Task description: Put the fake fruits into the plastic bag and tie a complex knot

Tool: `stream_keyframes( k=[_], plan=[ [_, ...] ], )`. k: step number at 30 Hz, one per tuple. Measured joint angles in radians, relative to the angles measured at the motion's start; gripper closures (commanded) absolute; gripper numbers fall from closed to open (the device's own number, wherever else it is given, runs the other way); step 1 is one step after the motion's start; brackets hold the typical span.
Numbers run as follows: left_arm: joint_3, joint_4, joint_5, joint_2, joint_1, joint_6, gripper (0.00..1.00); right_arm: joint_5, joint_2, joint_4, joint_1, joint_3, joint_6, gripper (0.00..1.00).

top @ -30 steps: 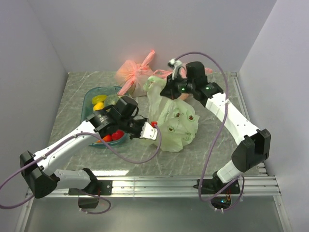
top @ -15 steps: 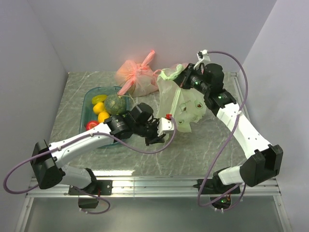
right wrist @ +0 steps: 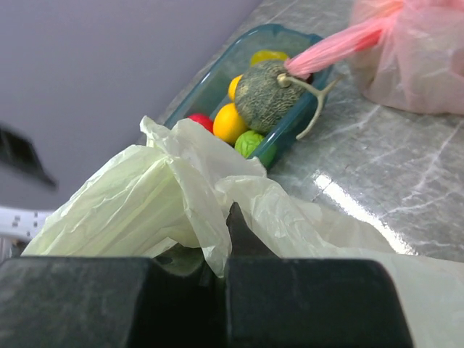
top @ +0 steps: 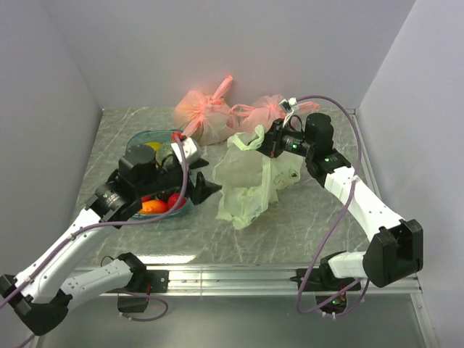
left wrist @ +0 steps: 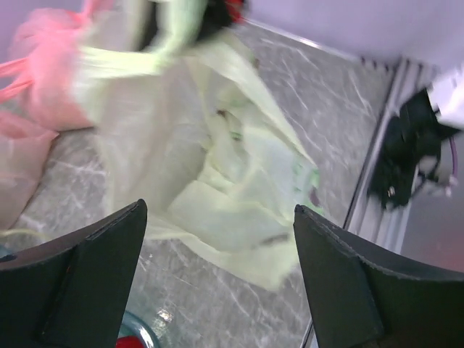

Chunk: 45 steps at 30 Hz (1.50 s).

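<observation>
Plastic bag (top: 246,185), pale mint-green and crumpled, slumps at the middle of the table. Its top bunch is lifted by the right gripper (top: 270,142), whose fingers are pinched tight on the film; the right wrist view shows the fold clamped where the two black pads meet. Whether the bag holds anything cannot be told.

Plain pale walls (top: 217,43) box the cell on the left, far and right sides. A grey marbled table (top: 319,225) fills its floor, edged by slatted metal rails (top: 254,274) along the near side and up the right side. The left arm (top: 80,232) and right arm (top: 362,203), white and black, rise from the near rail, with purple cables (top: 319,239) looping off them.

The left gripper (top: 203,176) hangs over the right end of a teal tray (top: 156,134), fingers spread wide and holding nothing, aimed at the bag and close to its left edge. Two knotted salmon-pink bags (top: 203,112) sit by the far wall, one behind the tray, the other just behind the right gripper.

Fake fruits (right wrist: 230,122) lie in the tray: a bumpy green melon (right wrist: 264,94), plus orange, red, lime-green and yellow pieces. Bare marble shows between the bag and the right rail, along the near edge, and in the far-left corner.
</observation>
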State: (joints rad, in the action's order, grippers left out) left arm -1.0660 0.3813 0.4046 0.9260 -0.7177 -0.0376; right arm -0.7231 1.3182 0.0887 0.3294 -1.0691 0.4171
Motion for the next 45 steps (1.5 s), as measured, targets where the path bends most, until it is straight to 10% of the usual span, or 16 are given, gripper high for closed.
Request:
stream_keyframes(
  k=[11, 33, 41, 45],
  plan=[
    [-0.230, 0.145, -0.085, 0.327, 0.351, -0.239, 0.36, -0.083, -0.031, -0.050, -0.001, 0.000, -0.106, 1.00],
    [-0.520, 0.218, -0.317, 1.003, 0.430, -0.661, 0.44, -0.103, -0.031, -0.092, -0.026, -0.011, -0.114, 1.00],
    [-0.545, 0.237, -0.326, 1.022, 0.430, -0.679, 0.99, -0.111, -0.029, -0.093, -0.033, -0.011, -0.114, 1.00],
    [-0.560, 0.256, -0.320, 1.020, 0.433, -0.669, 0.99, -0.113, -0.019, -0.090, -0.038, -0.011, -0.101, 1.00]
  ],
)
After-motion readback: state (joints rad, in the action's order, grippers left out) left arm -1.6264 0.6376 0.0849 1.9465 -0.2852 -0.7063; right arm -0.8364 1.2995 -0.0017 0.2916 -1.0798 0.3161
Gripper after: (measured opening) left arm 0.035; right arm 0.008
